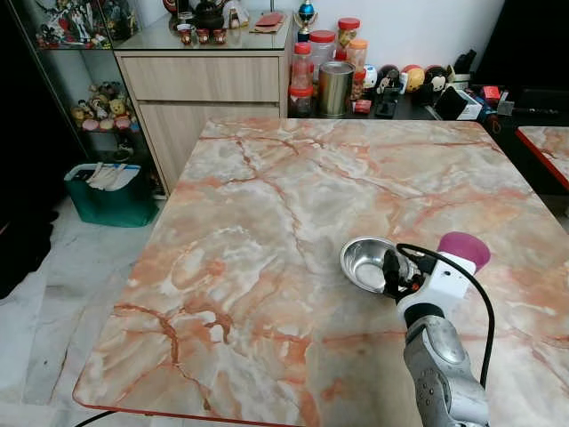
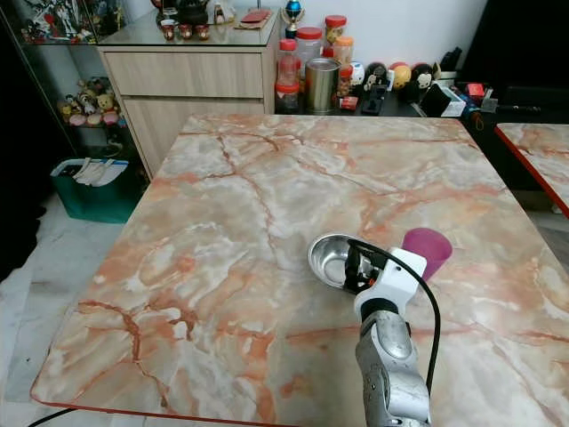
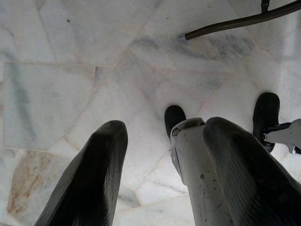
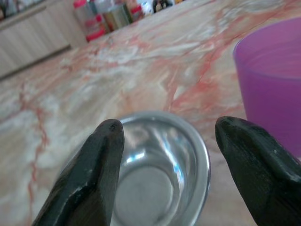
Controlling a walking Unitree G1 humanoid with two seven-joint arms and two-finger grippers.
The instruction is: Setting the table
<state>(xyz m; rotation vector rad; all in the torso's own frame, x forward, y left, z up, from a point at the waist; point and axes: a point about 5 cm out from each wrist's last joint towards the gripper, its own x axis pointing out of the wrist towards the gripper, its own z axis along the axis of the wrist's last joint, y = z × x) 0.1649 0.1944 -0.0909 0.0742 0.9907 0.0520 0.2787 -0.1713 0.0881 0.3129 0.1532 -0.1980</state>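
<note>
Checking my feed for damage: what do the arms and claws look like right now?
Right arm: silver-grey metal forearm, white wrist housing, a black cable looping alongside. Right claw: two long, blunt black fingers. Left claw: the same black fingers, finely ribbed.

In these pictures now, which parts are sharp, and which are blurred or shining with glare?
Right wrist view: steel bowl and purple cup are soft, the far jars blurred. Eye views: marble table sharp, evenly lit, bright glints inside the bowl. Left wrist view: floor tiles clear, the near fingers dark.

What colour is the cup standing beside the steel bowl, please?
The cup is purple, clearest in the right wrist view, beside the bowl.
</note>
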